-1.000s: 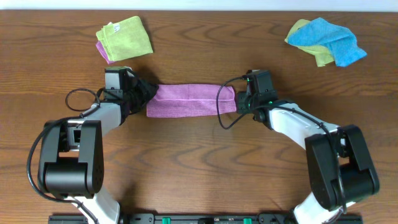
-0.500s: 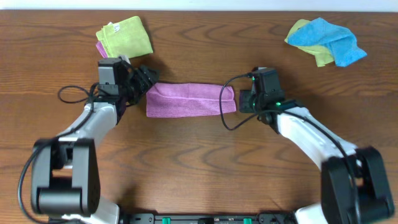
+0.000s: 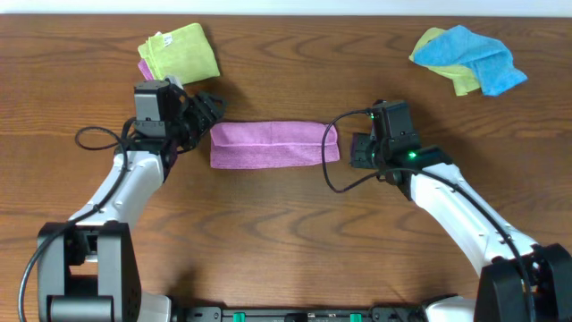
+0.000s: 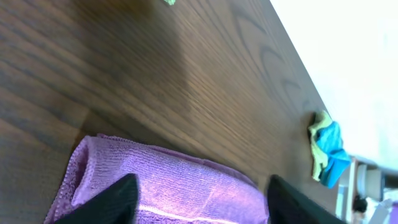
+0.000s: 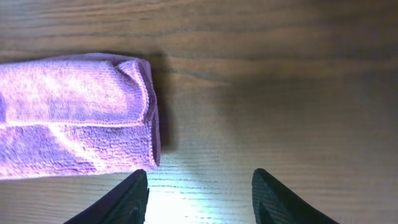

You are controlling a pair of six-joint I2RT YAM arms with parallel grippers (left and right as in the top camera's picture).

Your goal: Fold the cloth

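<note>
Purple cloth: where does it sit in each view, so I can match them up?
Overhead: cloth, a folded strip at centre.
Left wrist: along the bottom edge.
Right wrist: left half, folded end near centre.
Shared landmark: blue cloth, top right overhead, far right in left wrist; not in right wrist.

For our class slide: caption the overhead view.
Open left gripper and right gripper flank the folded purple cloth on a wooden table.
</note>
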